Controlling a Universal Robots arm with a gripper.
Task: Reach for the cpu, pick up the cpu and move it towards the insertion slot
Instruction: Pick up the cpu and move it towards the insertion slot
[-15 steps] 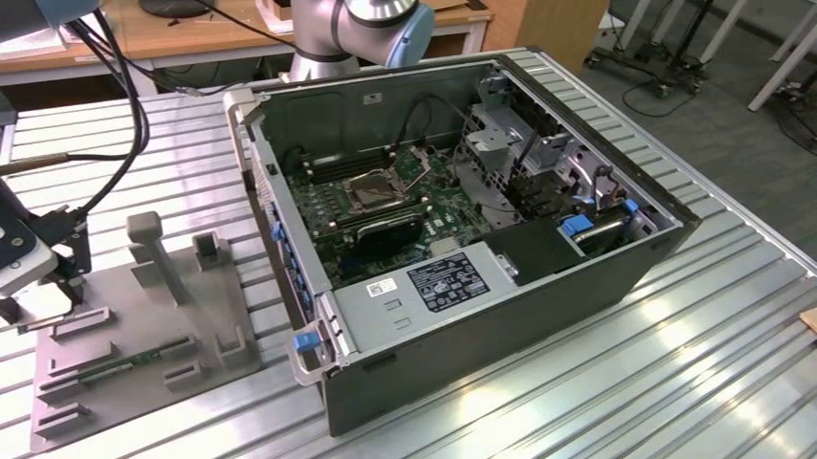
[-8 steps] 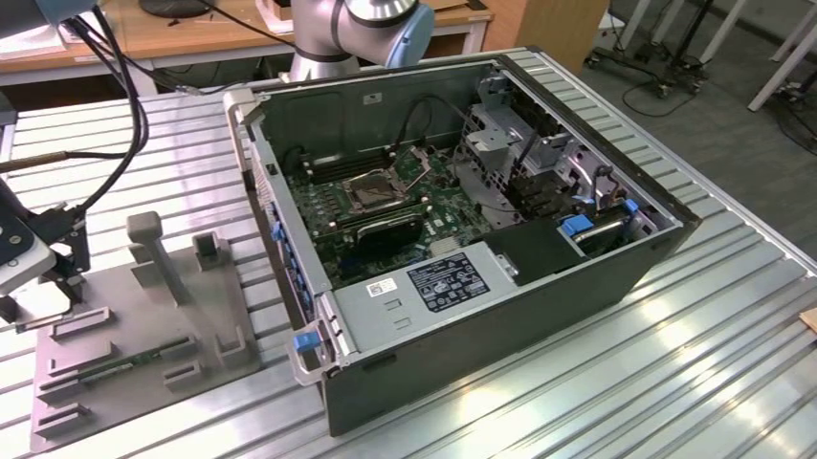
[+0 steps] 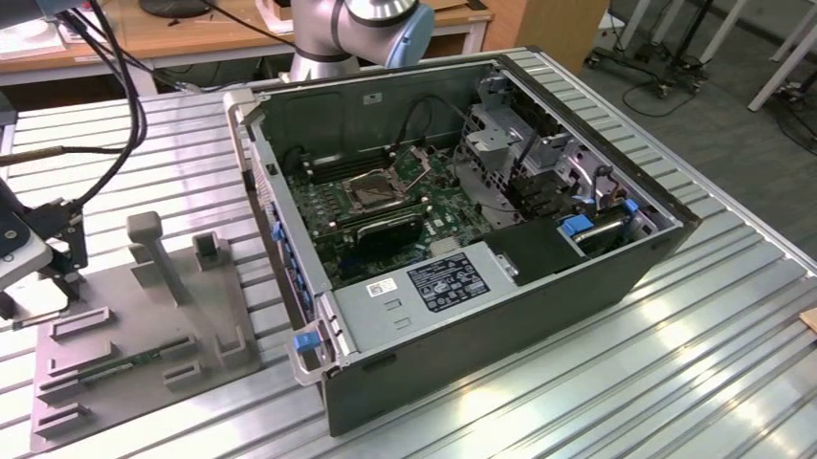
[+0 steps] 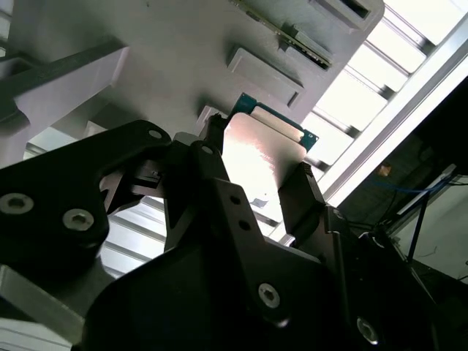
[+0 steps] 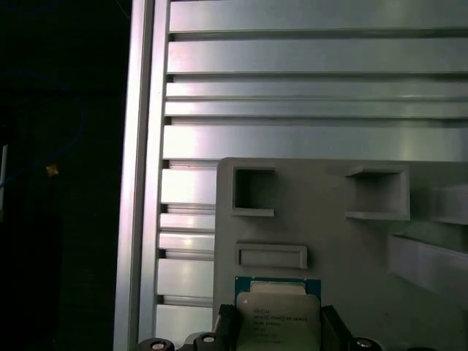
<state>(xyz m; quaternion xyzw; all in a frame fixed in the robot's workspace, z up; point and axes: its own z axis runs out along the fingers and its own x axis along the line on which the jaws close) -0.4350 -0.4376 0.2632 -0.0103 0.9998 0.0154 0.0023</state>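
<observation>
The pincer [image 4: 256, 167] pinches the cpu [image 4: 262, 153] by two opposite edges over the grey fixture plate [image 5: 329, 241]; small print on its lid cannot be made out. The pick-up looks to be in hand. The insertion slot [image 3: 378, 191], upper middle of the exterior view inside the labelled case [image 3: 511, 316], is well apart, so carrying calls for a firm, level hold.

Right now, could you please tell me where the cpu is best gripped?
Grip the cpu by two opposite thin edges, coming square onto its flat silvery top; a thin square plate offers no other parallel faces. The tool is on it that way.
</observation>
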